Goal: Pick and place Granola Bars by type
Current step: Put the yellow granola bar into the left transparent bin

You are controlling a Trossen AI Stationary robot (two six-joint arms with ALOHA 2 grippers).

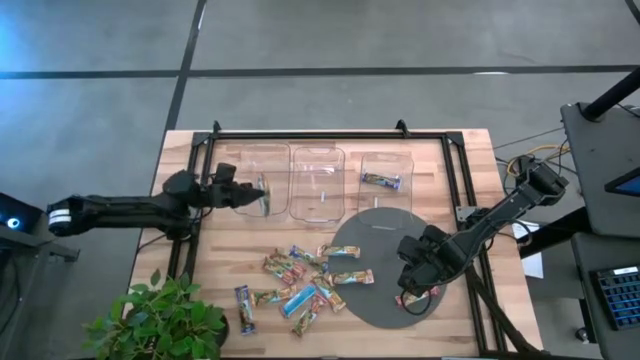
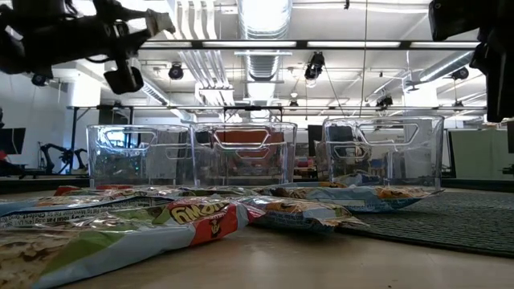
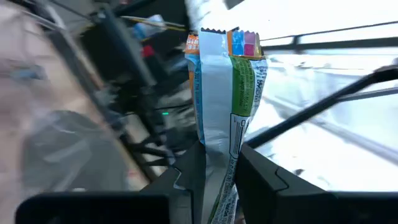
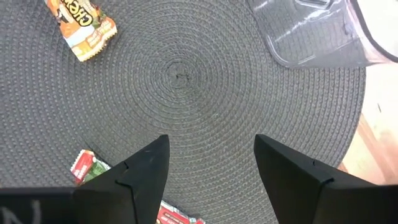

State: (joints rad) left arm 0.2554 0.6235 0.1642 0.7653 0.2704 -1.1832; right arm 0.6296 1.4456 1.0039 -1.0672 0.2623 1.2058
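Several granola bars (image 1: 300, 282) lie in a loose pile on the wooden table near its front; one orange bar (image 4: 81, 25) lies on the round grey mat (image 1: 385, 250). Three clear bins (image 1: 318, 182) stand in a row at the back, and the right bin holds one bar (image 1: 381, 181). My left gripper (image 1: 248, 193) hangs over the left bin (image 1: 270, 165), shut on a green-and-silver bar (image 3: 227, 93). My right gripper (image 4: 211, 165) stands open above the mat, pointing down, with a red-and-green bar (image 4: 87, 167) beside one finger. My left gripper pinches the green-and-silver bar between its two fingers (image 3: 267, 180), on the bar's flat faces near the middle (image 3: 221, 168). The bar lies across the fingers, and an end (image 3: 224, 37) sticks out on each side. It is lifted clear above the left bin.
A potted plant (image 1: 160, 318) stands at the table's near left corner. A black frame (image 1: 330, 135) runs along the back and sides of the table. Bare wood shows between the bins and the pile.
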